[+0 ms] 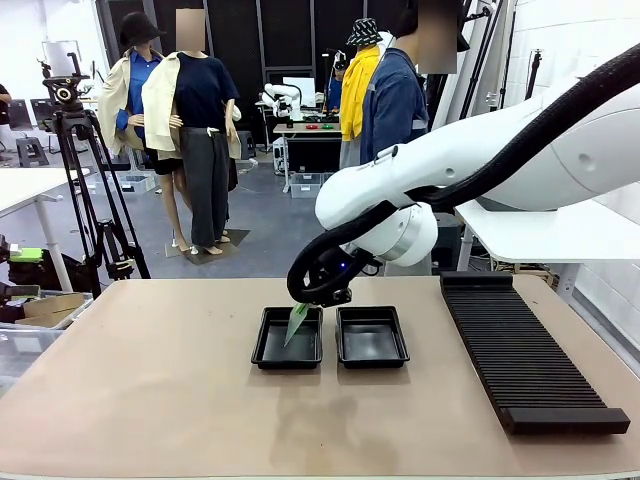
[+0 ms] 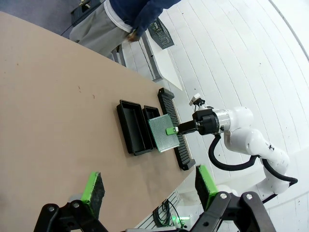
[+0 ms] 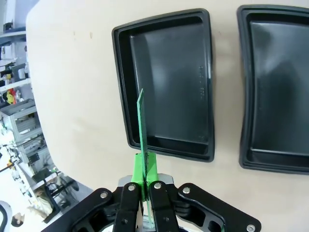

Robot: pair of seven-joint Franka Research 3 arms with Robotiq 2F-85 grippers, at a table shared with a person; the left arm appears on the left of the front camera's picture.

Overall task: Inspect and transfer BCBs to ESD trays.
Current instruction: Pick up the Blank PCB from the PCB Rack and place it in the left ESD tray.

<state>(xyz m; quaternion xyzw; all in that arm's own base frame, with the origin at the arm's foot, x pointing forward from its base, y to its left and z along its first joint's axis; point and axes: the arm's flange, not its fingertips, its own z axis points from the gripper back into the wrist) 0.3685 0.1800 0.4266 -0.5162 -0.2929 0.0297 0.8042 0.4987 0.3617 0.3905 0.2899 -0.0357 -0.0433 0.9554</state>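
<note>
We're pinching the BCB by one edge in our right claw above an ESD tray. It's looking light, stiff and fragile, and our left claw is hanging open.

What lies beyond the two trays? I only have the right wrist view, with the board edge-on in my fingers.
Observer: A long black ribbed rack lies on the table, to the robot's right of the right tray.
Operator: How does the board hang?
Observer: From the front, the BCB is tilted, with its lower end over the left tray, clamped in the right gripper.
Operator: And the left gripper?
Observer: The left gripper is open and empty, high above the table, looking down on the board's broad face.
</note>
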